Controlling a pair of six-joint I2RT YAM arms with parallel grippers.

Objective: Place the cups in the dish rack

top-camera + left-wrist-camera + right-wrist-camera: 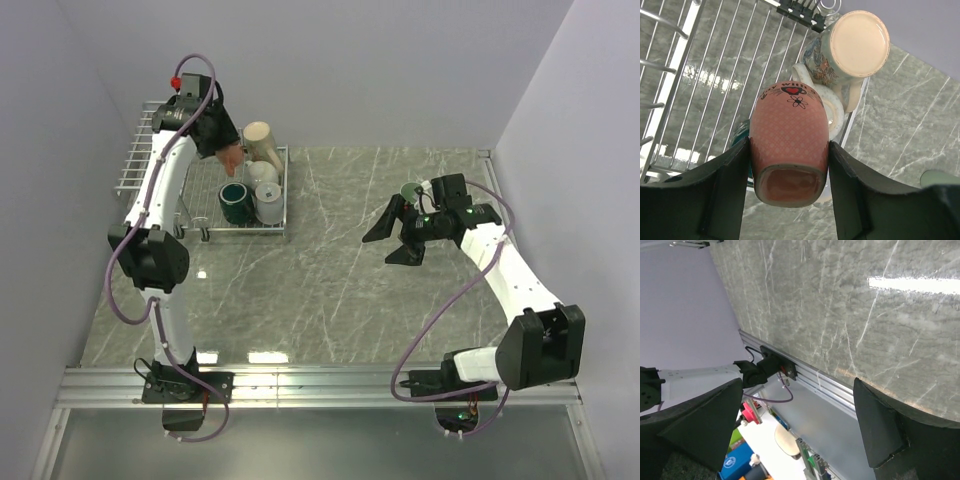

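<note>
Hanging above the dish rack at the far left of the bench, the small orange-red cup is clamped in the left claw. Both fingers are pressed flat against its patterned wall. In the left wrist view one end of the cup is turned toward the lens. It appears to be the base, though this cannot be settled from that angle.

Four cups are gathered at the right end of the rack. The taller beige cup is farthest back and the cream-white cup is just in front of it. The dark green-black cup and the pale blue cup are set side by side nearest the arms.

The pale green cup is seen on the bench at the right, well apart from the rack and just behind the right claw. That claw is spread wide, with nothing held between its fingers.
</note>
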